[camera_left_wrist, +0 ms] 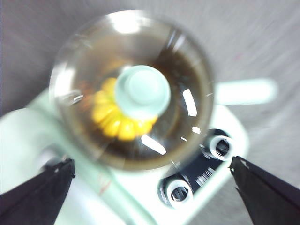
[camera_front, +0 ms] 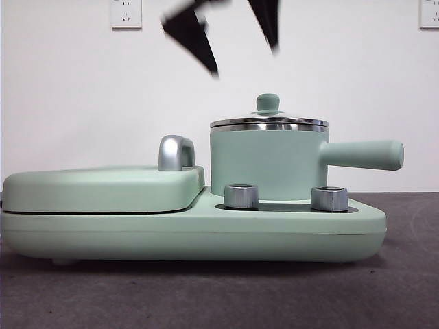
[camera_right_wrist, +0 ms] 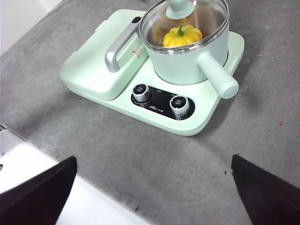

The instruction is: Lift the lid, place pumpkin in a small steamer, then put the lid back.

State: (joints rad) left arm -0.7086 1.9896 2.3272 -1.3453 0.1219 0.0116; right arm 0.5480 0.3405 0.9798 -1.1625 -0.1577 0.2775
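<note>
Showing blurred pumpkin (camera_left_wrist: 117, 119) under lid (camera_left_wrist: 140, 91); steamer (camera_front: 267, 161) walls hide it.

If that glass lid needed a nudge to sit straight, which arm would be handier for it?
Probably the left. Its open gripper hangs right over the lid, knob centred below, pumpkin visible inside the steamer. The right gripper sits out on the knob side, over bare table.

A flat griddle cover (camera_front: 103, 188) with chrome handle (camera_front: 175, 152), two knobs (camera_front: 241, 196), grey table (camera_right_wrist: 140, 154)

White wall (camera_front: 82, 89), two sockets (camera_front: 126, 13), grey tabletop (camera_front: 206, 295)
</note>
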